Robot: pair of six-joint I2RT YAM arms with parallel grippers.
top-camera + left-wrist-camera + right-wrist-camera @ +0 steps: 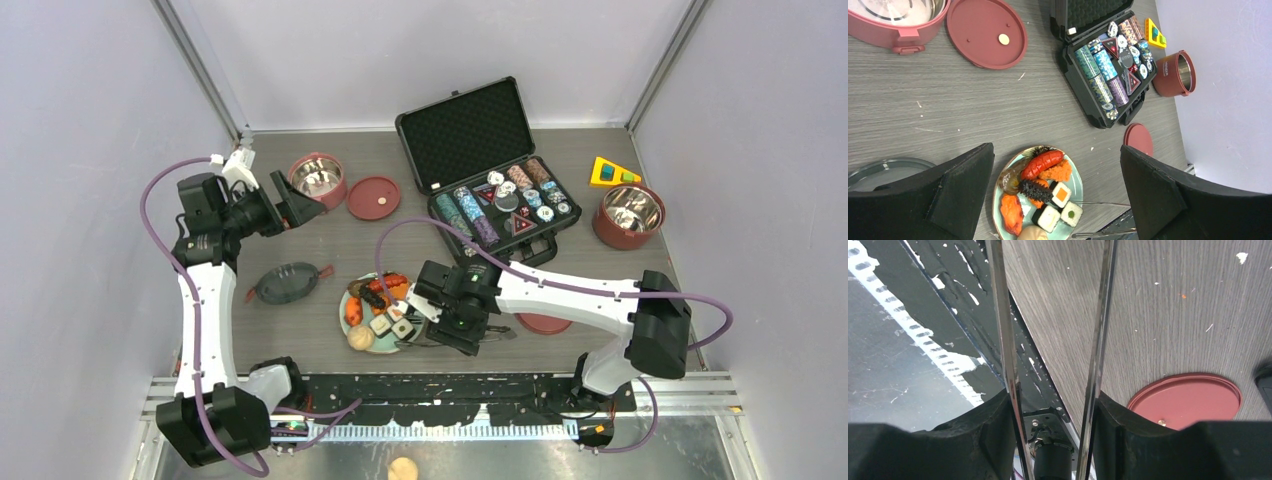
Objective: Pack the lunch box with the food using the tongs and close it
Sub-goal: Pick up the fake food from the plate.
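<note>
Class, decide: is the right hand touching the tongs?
Touching. In the right wrist view both arms of the tongs lie against the inner faces of the right hand.

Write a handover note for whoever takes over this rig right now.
Left tool: open, empty, near the back-left bowl tier.
Right tool: shut on the tongs, beside the plate.
Food sits on the plate; right bowl tier stands far right; both tiers look empty.
Back inner lid, near inner lid and top lid lie loose on the table.
Done: tongs picked up. Left: move food, stack tiers, close.
</note>
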